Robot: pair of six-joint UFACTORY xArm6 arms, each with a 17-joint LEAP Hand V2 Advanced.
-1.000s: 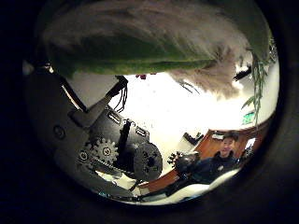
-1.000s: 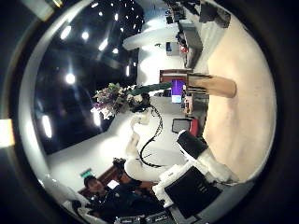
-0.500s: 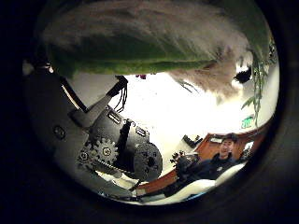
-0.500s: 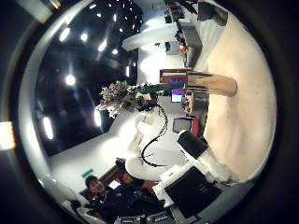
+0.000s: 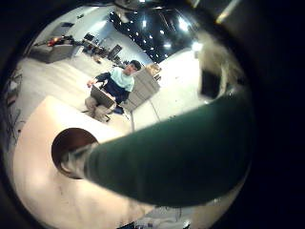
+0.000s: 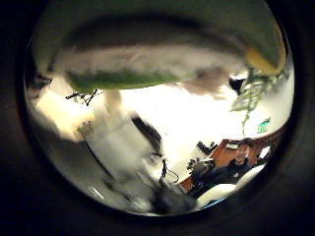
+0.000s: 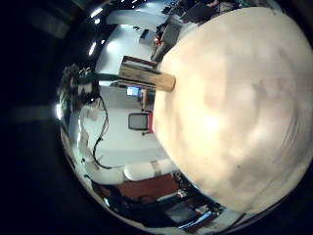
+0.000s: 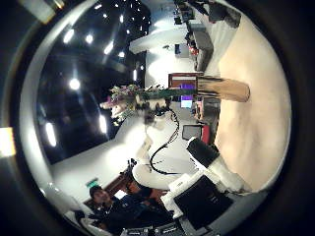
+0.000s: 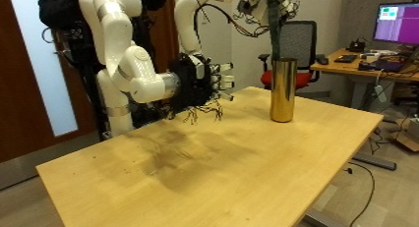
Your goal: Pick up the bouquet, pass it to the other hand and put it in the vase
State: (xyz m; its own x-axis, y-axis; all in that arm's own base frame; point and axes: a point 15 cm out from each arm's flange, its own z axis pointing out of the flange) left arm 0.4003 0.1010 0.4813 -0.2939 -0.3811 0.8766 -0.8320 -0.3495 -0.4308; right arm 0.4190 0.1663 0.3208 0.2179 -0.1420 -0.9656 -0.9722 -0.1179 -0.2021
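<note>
Standing on the pale wooden table [image 9: 262,168], toward its far edge, the tall gold vase [image 9: 281,89] is upright with its mouth open to the ceiling. Directly above it hangs the bouquet [image 5: 181,143], high over the table. Its long axis runs close to vertical, in line with the vase: the pale flower heads point up and the green wrapped stem points down. In the left little finger side palm view the stem fills much of the frame and tapers toward the dark round mouth of the vase, with its tip at or just inside the rim; I cannot tell which.

The left hand [image 8: 150,96] is opening round the stem just below the blooms, letting the bouquet slide down into the vase. The right hand [image 9: 197,82] hangs low over the middle of the table, well apart from the vase, with its fingers spread and nothing in them.

Judging from this, the pick-up and the pass are done, since the bouquet is at one hand alone and the other is empty. What is under way is the final step: letting go, so that the stem goes down into the vase.
</note>
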